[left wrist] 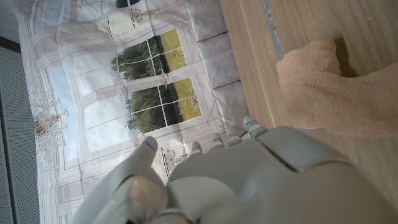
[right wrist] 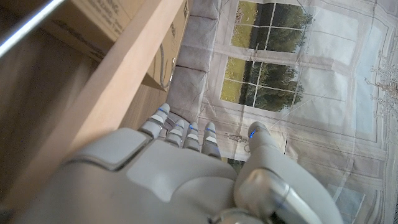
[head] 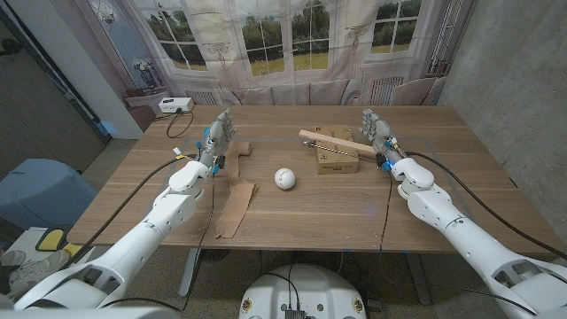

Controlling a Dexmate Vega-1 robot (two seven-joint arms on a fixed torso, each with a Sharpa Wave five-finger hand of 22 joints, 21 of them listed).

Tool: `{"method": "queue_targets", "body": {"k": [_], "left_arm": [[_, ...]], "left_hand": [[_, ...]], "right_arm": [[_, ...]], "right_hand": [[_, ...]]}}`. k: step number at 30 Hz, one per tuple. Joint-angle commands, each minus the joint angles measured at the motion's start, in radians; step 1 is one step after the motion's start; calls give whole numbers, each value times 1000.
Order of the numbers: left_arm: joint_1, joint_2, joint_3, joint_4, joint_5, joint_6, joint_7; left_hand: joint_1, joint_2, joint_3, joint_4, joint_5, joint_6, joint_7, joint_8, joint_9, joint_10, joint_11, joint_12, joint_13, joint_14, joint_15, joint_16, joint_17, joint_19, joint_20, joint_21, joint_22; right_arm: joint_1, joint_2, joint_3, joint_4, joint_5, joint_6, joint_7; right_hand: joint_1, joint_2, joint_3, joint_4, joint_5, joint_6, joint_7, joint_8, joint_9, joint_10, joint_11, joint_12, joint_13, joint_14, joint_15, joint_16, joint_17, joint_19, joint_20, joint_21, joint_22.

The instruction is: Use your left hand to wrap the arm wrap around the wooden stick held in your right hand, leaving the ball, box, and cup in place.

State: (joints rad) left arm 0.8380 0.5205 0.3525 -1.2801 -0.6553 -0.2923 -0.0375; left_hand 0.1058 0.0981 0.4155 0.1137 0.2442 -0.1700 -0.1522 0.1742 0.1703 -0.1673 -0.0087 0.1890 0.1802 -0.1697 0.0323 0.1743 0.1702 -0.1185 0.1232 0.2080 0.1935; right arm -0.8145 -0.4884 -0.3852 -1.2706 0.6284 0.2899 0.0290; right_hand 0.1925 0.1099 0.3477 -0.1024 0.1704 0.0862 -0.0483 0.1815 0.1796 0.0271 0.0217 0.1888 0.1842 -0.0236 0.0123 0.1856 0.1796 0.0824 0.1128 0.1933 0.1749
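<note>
Right hand [head: 379, 133] is hovering open beside the wooden stick [head: 332, 142], left hand [head: 218, 136] is hovering with fingers [head: 223, 121] spread over the arm wrap [head: 237, 190].

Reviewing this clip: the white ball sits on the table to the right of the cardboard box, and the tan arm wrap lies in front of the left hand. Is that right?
Not quite. In the head view the white ball sits left of the cardboard box, between it and the tan arm wrap. The rest holds: the wrap lies on the table in front of the left hand.
</note>
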Motion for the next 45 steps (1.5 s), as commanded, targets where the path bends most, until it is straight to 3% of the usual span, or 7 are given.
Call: {"method": "queue_targets", "body": {"k": [1, 11, 21, 45], "left_arm": [[-17, 7, -18, 44, -27, -26, -41], [-47, 6, -12, 77, -19, -25, -55], [-78, -10, 3, 113, -16, -18, -78], [-113, -32, 18, 164, -14, -44, -128]], "left_hand": [[1, 8, 5, 0, 7, -63, -3, 5, 4, -100, 4, 5, 4, -84, -1, 5, 5, -3, 4, 7, 3], [1, 8, 4, 0, 7, -62, -4, 6, 4, -95, 5, 8, 4, -82, -2, 6, 5, -1, 5, 8, 3], [0, 6, 3, -1, 7, -56, -2, 9, 4, -85, 9, 12, 3, -75, 2, 9, 5, 7, 8, 11, 4], [-1, 1, -1, -3, 6, -33, -3, 14, 4, -54, 15, 21, 3, -52, 7, 13, 4, 27, 15, 19, 3]], "right_arm": [[76, 55, -45, 70, -44, 10, -15], [71, 32, -49, 28, -117, 32, -84], [32, -27, -49, -77, -194, -8, -162], [-82, -162, -32, -385, -375, -218, -340]], "right_hand": [[9, 1, 7, -3, 5, 5, 3, 5, 2, 9, -2, 5, 5, -10, 0, 7, 2, -1, 8, 7, 4], [17, -3, 9, -11, 5, 17, 3, 9, 2, 22, 8, 10, 5, 0, 4, 10, 1, 5, 10, 9, 4], [23, -5, 9, -18, 5, 29, 5, 12, 2, 37, 13, 14, 5, 14, 23, 13, 1, 18, 12, 13, 4], [31, -4, 12, -24, 6, 44, 8, 15, 2, 59, 13, 18, 5, 27, 29, 15, 1, 27, 17, 15, 4]]}}
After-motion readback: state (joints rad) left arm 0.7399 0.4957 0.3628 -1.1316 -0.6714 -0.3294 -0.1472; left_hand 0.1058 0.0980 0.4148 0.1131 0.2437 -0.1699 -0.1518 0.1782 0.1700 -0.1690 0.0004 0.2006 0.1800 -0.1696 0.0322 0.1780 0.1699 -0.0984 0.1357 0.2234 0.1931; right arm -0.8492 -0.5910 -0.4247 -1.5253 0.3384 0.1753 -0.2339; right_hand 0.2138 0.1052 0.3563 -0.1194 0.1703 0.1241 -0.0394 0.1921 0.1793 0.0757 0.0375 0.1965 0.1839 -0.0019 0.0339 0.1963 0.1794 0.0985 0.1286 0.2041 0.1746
